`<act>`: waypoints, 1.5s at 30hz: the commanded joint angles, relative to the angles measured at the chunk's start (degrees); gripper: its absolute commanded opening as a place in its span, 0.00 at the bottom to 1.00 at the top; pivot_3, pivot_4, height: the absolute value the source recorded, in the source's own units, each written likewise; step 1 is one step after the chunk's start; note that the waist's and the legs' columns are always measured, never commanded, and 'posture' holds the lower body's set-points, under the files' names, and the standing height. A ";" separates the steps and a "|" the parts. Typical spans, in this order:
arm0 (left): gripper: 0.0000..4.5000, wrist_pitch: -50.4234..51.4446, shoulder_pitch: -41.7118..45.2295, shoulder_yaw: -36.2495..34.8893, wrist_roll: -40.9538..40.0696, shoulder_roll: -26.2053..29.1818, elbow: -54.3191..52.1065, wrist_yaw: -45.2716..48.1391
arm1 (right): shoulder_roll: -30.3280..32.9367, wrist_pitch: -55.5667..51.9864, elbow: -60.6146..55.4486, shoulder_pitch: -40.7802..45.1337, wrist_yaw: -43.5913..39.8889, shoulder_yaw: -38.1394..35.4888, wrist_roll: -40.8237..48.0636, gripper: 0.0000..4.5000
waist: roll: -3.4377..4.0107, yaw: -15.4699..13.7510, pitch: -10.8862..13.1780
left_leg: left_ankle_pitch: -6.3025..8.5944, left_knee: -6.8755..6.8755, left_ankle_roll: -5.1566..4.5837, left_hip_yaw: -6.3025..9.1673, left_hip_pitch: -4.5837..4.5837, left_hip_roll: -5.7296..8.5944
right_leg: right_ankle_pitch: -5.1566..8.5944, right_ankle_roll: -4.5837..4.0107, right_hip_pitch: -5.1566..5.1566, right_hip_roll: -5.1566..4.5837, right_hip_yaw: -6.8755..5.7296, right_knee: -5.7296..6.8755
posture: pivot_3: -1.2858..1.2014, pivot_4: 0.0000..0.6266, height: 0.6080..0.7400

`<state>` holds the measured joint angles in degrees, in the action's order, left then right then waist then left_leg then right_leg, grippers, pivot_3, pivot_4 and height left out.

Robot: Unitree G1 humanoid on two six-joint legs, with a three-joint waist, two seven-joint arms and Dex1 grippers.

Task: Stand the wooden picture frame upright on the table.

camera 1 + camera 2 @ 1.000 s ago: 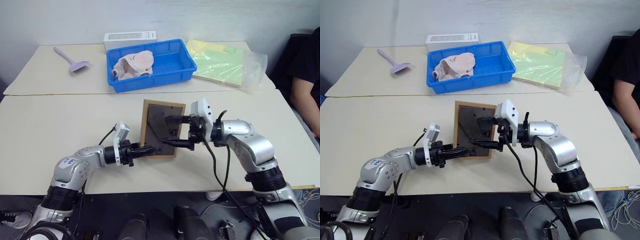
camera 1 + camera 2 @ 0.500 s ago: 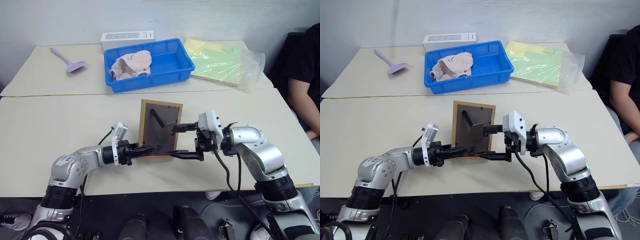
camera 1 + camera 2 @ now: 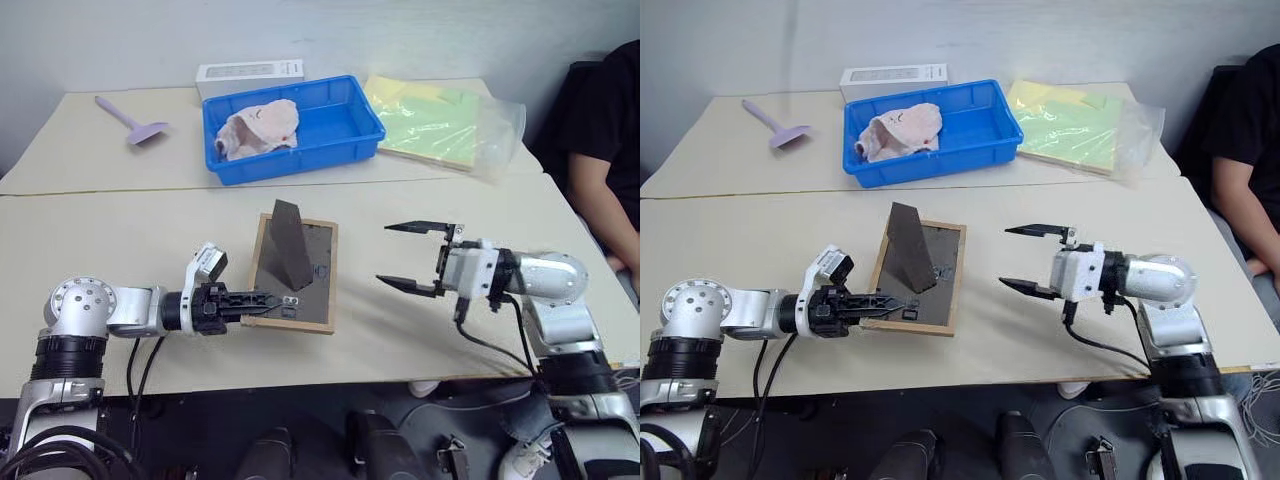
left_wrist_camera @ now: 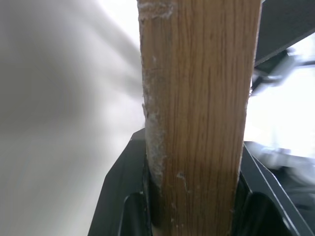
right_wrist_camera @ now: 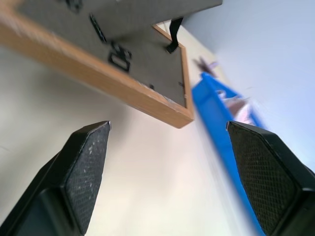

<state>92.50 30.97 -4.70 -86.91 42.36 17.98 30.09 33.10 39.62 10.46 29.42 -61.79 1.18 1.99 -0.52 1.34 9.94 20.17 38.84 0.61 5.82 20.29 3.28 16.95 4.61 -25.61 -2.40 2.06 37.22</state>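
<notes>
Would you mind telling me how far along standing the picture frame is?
Done: the dark easel leg is folded out. In hand: the left pincer grips the light wooden picture frame, back up; the right pincer is open, apart. Left: standing it upright on the beige table.

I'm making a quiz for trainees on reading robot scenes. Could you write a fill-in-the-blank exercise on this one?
1. The left gripper is shut on the edge of the ____.
2. The right gripper holds nothing; it is ____.
3. The frame's dark easel leg is folded ____.
4. The pink cloth lies in the ____ bin.

Missing words: frame; open; out; blue
</notes>
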 commanded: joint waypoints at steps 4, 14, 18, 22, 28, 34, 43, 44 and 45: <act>0.28 -0.39 3.05 6.07 -18.92 3.24 3.49 -9.16 | -3.15 18.13 10.35 5.26 13.51 3.95 -14.30 0.86 | 0.00 0.37 0.00 | -0.01 0.00 0.02 0.00 -0.01 0.03 | 0.01 -0.01 -0.04 0.00 0.00 0.02 | 0.52 0.24 1.00; 0.28 -3.98 2.28 11.36 -26.09 5.80 -0.09 -12.32 | -6.66 24.55 18.81 9.93 30.86 8.50 -26.55 0.74 | 0.01 0.52 0.00 | -0.06 0.10 0.11 -0.01 0.00 0.11 | 0.03 -0.05 -0.16 0.03 0.00 0.24 | 0.52 0.24 1.00; 0.28 -4.42 2.25 10.89 -26.09 6.20 -0.09 -12.05 | -5.65 25.48 19.37 10.04 34.25 9.70 -27.30 0.45 | 0.01 0.66 0.00 | -0.07 0.10 0.11 -0.02 0.00 0.12 | 0.03 -0.05 -0.16 0.04 0.00 0.24 | 0.52 0.24 1.00; 0.28 -5.25 1.91 10.17 -26.09 6.12 -1.28 -12.34 | -5.32 26.15 19.38 10.38 37.34 9.82 -28.30 0.37 | 0.01 0.74 0.00 | -0.07 0.10 0.12 -0.02 -0.01 0.13 | 0.03 -0.05 -0.16 0.05 0.00 0.26 | 0.52 0.24 1.00; 0.45 -21.09 -5.87 1.53 -25.26 2.52 -17.39 -24.48 | -5.38 27.04 20.68 11.91 39.86 10.79 -28.81 0.37 | -0.04 0.83 0.00 | -0.07 0.09 0.11 -0.03 -0.01 0.16 | 0.03 -0.05 -0.21 0.02 0.08 0.28 | 0.52 0.24 1.00; 0.84 -16.78 -8.54 -6.94 -26.09 8.22 -10.64 -20.76 | -5.06 27.73 21.25 13.30 41.28 11.58 -27.52 0.28 | -0.06 1.24 0.03 | -0.07 0.08 0.15 -0.07 -0.05 0.09 | 0.04 -0.08 -0.19 0.10 0.13 0.35 | 0.52 0.24 1.00; 0.93 -61.75 -24.85 -18.18 26.01 13.63 -24.13 13.31 | -7.87 -13.47 5.72 6.46 16.37 13.58 20.28 0.28 | 0.04 1.61 0.11 | -0.07 -0.21 0.15 0.00 -0.01 -0.07 | 0.09 -0.16 -0.14 0.07 0.03 0.06 | 0.52 0.24 1.00; 0.96 -65.03 -25.84 -17.87 29.45 13.09 -24.37 15.98 | -7.98 -21.67 2.64 5.91 14.52 12.70 25.46 0.28 | 0.05 1.33 0.11 | -0.07 -0.22 0.15 0.02 -0.02 -0.08 | 0.09 -0.17 -0.10 0.05 0.02 0.03 | 0.52 0.24 1.00; 1.00 -69.02 -27.32 -17.17 33.54 12.84 -24.57 18.72 | -7.55 -32.01 -0.34 5.45 13.05 12.01 31.30 0.28 | 0.09 1.09 0.13 | -0.06 -0.21 0.13 0.03 -0.01 -0.08 | 0.09 -0.16 -0.06 0.02 0.02 0.00 | 0.52 0.24 1.00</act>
<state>29.90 4.81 -21.94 -59.34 55.45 -4.81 43.96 25.27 20.25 16.68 34.30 -46.01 15.56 22.91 -0.43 2.43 10.07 20.13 38.65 0.72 5.85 20.28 3.21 17.04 4.45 -25.66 -2.41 2.09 37.20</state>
